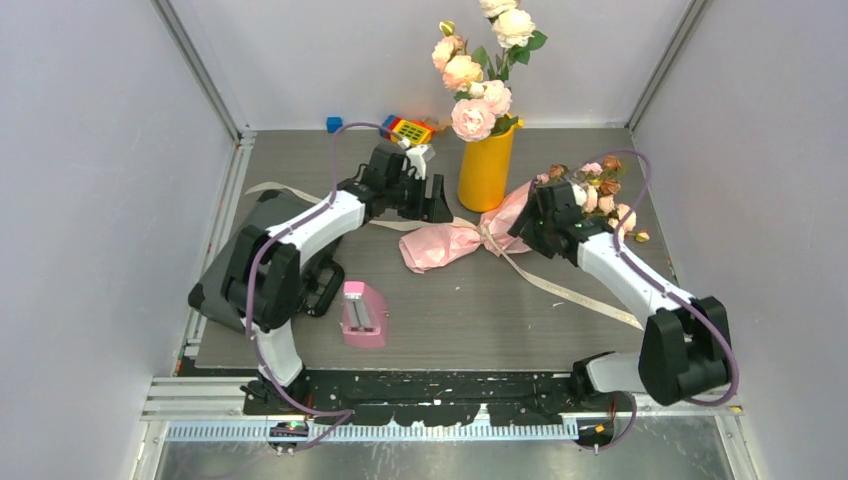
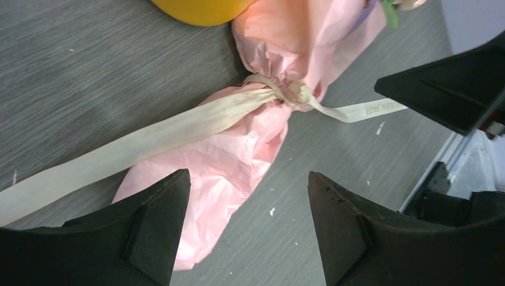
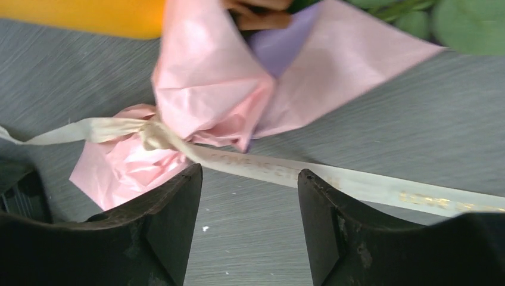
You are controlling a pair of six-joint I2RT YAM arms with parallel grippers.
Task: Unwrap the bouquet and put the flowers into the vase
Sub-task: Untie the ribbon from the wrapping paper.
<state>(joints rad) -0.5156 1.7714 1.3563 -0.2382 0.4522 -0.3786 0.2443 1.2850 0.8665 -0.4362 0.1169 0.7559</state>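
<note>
The grey table (image 1: 470,320) is closed in by pale walls (image 1: 90,200) on the left, right and rear. Open room is left across its near middle, while the rear strip is crowded.

The left arm (image 1: 300,230) is stretched forward and inward from its base. The right arm (image 1: 625,275) is bent at the elbow and angled inward toward the centre.

The yellow vase (image 1: 485,170) stands upright at the rear centre and is already filled with large pale roses (image 1: 472,95). Just beside its base the bouquet (image 1: 450,243) is laid on its side in pink paper, with its flowers (image 1: 600,190) pointed toward the right wall. It is tied at the waist by a beige ribbon (image 1: 565,288), whose ends are trailed toward the left edge and the near right.

The left gripper (image 2: 247,179) is held wide open above the paper tail, and nothing is grasped. The right gripper (image 3: 249,173) is likewise parted over the ribbon near the knot, and no grip is seen.

What may be a pink stapler (image 1: 362,313) is lain near the left arm.
</note>
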